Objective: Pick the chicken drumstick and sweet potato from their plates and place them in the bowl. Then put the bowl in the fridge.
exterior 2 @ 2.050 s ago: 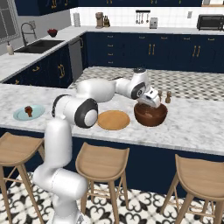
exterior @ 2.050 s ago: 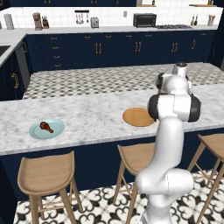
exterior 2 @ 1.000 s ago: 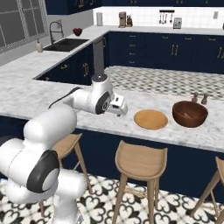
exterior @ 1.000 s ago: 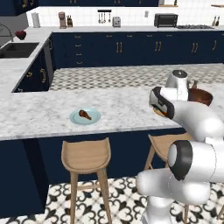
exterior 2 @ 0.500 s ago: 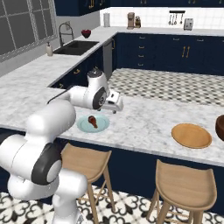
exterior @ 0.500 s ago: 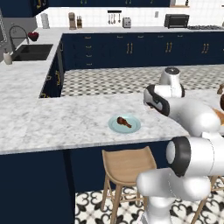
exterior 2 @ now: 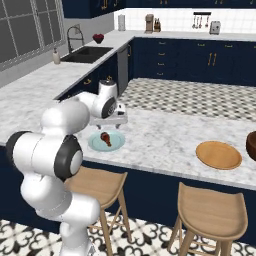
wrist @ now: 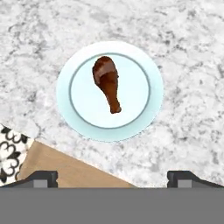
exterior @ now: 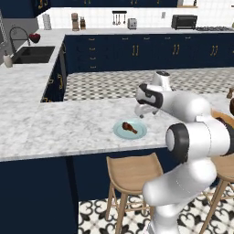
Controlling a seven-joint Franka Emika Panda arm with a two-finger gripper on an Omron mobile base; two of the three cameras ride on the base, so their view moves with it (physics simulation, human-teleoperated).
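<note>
Marble island counter (exterior: pixel 68 128), navy kitchen; gripper spread above the drumstick plate.

The light blue plate (exterior: pixel 118 132) is seen near the counter's front edge, above a wooden stool (exterior: pixel 130 171); the drumstick (exterior: pixel 129 127) is lying on it, apart from the fingers, bulbous end up in the hand view (wrist: pixel 107 82); the gripper (exterior: pixel 140 111) is held just over the plate's far side, jaws wide apart, nothing between them (exterior 2: pixel 115 119); the wooden plate (exterior 2: pixel 218 154) is set well to the right, with the dark bowl (exterior 2: pixel 251 145) at the frame edge beside it.
</note>
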